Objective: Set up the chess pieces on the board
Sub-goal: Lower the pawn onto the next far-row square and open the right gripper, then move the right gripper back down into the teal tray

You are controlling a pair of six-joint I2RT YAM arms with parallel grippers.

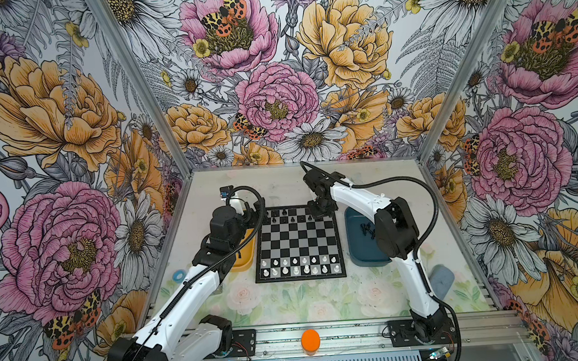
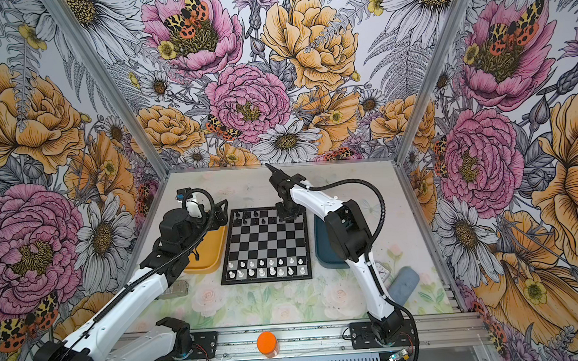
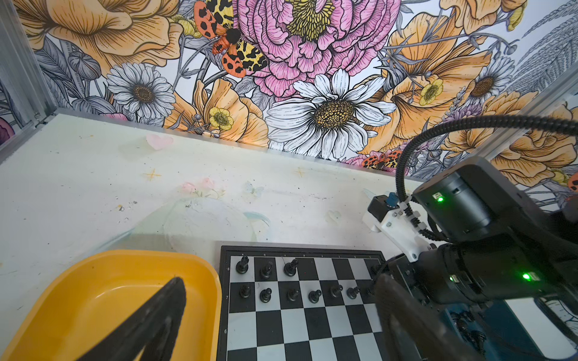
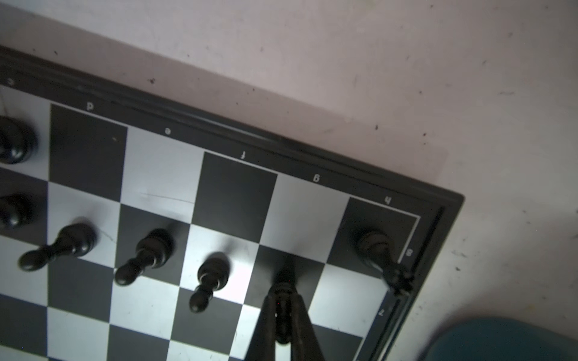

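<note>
One chessboard (image 1: 297, 242). On its two near rows, sixteen white chessmen (image 1: 295, 271). On its far rows, seven black pawns (image 3: 314, 296) and four taller black figures (image 3: 291, 268). Flanking it, two trays: one yellow tray (image 3: 93, 297), one dark blue tray (image 1: 359, 249) with more black pieces (image 1: 366, 230), uncountable here.

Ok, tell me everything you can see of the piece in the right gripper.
It is a small black pawn, glossy plastic by the look, with a ringed collar above a flared base. It stands about upright over the dark g-file square in the second row from the far edge of the board, beside a neighbouring pawn. The right gripper is shut on its upper part, one finger on each side. Whether its base rests on the square cannot be told.
</note>
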